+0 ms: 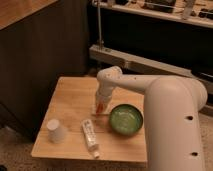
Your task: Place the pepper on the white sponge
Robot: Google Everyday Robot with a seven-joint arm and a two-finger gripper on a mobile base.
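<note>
My gripper points down over the middle of the wooden table, just left of the green bowl. A small red-orange pepper shows at its tip, held between the fingers. A pale, flat whitish sponge lies right under the gripper, partly hidden by it. The pepper hangs at or just above the sponge; I cannot tell whether they touch.
A green bowl stands right of the gripper. A long white tube lies near the front edge. A white upturned cup stands at the front left. A dark cabinet and a metal rack are behind the table.
</note>
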